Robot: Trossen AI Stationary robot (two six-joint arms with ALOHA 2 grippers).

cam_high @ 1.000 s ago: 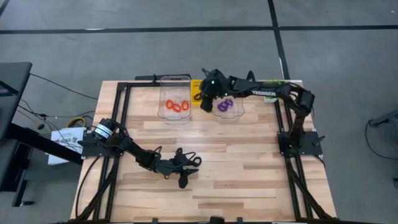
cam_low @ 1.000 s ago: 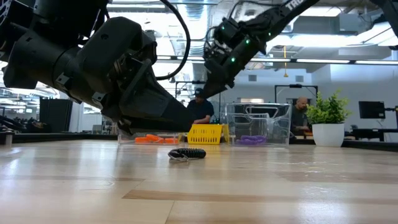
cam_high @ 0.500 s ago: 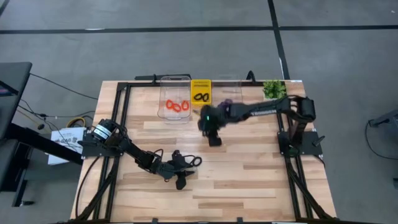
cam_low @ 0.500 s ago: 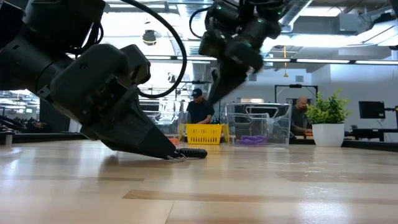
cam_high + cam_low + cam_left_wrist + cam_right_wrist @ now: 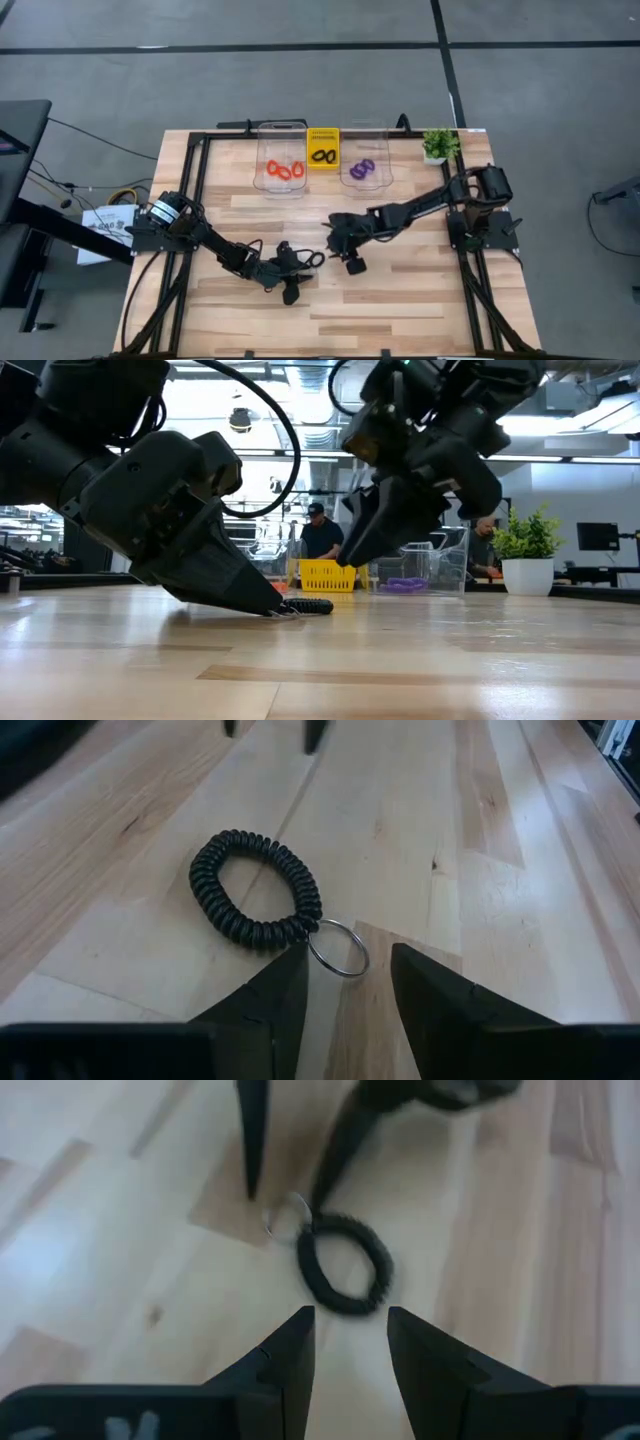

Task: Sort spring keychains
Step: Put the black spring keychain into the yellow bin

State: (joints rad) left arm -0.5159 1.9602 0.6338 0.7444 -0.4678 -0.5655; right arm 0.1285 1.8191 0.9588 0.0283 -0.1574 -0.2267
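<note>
One black spring keychain [image 5: 255,888] lies flat on the wood, with its metal ring [image 5: 338,948] toward my left gripper; it also shows as the black keychain [image 5: 313,258] in the high view. My left gripper [image 5: 345,960] is open and low at the table, its fingertips on either side of the ring. My right gripper [image 5: 345,1325] is open and hangs above the same keychain [image 5: 345,1265], clear of it. Orange-red keychains [image 5: 284,170] lie in the left clear bin, black ones [image 5: 322,155] in the yellow basket, and purple ones [image 5: 362,170] in the right clear bin. My left gripper comes in low and slanting from the table's left, with its fingertips [image 5: 275,610] down at the wood. One fingertip [image 5: 295,960] stands right beside the spot where the ring joins the coil [image 5: 305,928]. I cannot tell whether it touches the keychain.
The two clear bins [image 5: 281,130] [image 5: 365,128] and the yellow basket [image 5: 322,134] stand in a row at the table's far edge, with a small potted plant [image 5: 438,145] at the far right corner. Black frame rails [image 5: 196,180] run along both sides. People sit in the room beyond.
My right gripper has swung from above the yellow basket toward the table's near edge and down, and now hangs over the black keychain. My left gripper has dropped to the table beside the keychain's ring and then stayed put. The keychain has not moved.
</note>
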